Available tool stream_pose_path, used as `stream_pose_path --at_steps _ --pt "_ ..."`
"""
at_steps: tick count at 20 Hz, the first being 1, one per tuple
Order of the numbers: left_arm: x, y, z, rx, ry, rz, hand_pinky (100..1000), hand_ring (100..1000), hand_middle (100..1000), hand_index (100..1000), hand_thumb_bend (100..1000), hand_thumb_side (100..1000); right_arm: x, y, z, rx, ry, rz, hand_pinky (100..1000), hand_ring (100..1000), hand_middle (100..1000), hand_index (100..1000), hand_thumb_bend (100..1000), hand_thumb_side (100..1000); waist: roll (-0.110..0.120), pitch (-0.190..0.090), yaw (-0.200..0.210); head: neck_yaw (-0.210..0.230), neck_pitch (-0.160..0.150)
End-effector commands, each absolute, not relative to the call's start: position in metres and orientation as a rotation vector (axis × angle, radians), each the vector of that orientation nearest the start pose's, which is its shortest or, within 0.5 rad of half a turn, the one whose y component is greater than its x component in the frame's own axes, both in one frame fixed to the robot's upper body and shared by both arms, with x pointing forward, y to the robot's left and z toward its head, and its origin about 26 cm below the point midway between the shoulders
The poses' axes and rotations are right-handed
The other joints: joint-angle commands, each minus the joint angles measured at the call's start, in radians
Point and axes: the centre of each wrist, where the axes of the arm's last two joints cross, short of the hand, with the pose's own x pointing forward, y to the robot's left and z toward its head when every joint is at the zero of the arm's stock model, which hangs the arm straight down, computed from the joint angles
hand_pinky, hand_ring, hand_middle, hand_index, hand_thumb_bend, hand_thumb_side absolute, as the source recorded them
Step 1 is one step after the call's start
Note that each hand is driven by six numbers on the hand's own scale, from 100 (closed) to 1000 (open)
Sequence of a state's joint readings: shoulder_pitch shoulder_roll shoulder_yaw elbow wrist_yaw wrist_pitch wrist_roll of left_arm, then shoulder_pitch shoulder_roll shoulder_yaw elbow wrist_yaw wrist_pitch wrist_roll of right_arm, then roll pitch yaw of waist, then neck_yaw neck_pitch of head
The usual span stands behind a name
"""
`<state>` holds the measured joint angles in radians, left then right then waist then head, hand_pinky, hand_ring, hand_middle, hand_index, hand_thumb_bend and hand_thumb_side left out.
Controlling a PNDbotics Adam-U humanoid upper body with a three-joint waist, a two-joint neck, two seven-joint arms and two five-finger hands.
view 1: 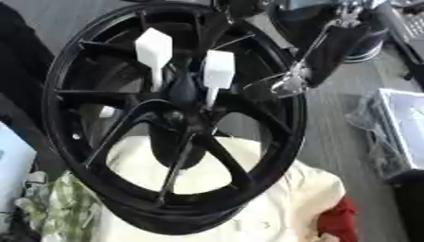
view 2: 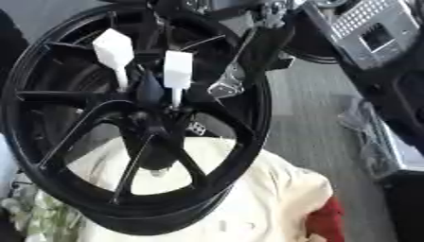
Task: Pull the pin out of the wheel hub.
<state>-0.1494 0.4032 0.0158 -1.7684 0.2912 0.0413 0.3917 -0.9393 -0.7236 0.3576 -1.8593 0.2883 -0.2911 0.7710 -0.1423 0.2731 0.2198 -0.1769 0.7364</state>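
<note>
Right hand point(view 1: 280, 84): enters from the upper right and ends beside the wheel's point(view 1: 58, 94) right rim. I cannot tell whether its fingers are spread or curled. It holds nothing visible.

Left hand: not in view.

Pins: two, white, with broad heads up and thin shafts running down into the hub point(view 1: 175, 116). The near pin point(view 1: 218, 71) lies just left of the hand, and the far pin point(view 1: 154, 54) is beyond it.

Clearance: spokes flank both pins. The way out looks open upward, along the shafts.

Support: the wheel is tilted and rests on a cream cloth point(view 1: 281, 203).
</note>
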Motion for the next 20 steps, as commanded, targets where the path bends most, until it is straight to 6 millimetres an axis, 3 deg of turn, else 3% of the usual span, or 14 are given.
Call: stream_pose_path --at_steps 1,7,12,17,18,20 --pt "0.305 0.317 0.12 0.303 -1.887 0.189 825 761 707 747 352 658 0.328 -0.199 0.354 0.721 2.2 -2.405 853 778 715 829 328 419 0.008 -0.016 -0.001 0.004 -0.001" --pt "0.305 0.317 0.119 0.304 -1.882 0.192 826 761 707 745 355 658 0.341 -0.2 0.341 0.888 2.365 -2.448 873 793 727 851 362 503 0.005 -0.017 -0.002 0.003 0.0" --pt "0.305 0.317 0.119 0.303 -1.882 0.19 826 761 707 745 356 658 0.346 -0.199 0.336 0.974 2.4 -2.517 883 803 735 852 389 572 0.003 -0.018 -0.001 0.002 0.001" --pt "0.305 0.318 0.118 0.304 -1.882 0.191 826 761 707 745 356 658 0.346 -0.197 0.336 0.989 2.404 -2.542 883 803 735 852 389 572 0.002 -0.019 -0.001 0.002 0.002" --pt "0.305 0.318 0.118 0.304 -1.882 0.191 827 761 707 745 357 658 0.346 -0.197 0.336 0.989 2.404 -2.544 887 796 723 847 342 636 0.002 -0.019 -0.001 0.002 0.002" --pt "0.306 0.318 0.118 0.305 -1.88 0.193 827 761 707 745 357 658 0.351 -0.196 0.324 0.947 2.396 -2.639 887 796 722 846 340 638 -0.002 -0.019 0.002 0.002 0.001"
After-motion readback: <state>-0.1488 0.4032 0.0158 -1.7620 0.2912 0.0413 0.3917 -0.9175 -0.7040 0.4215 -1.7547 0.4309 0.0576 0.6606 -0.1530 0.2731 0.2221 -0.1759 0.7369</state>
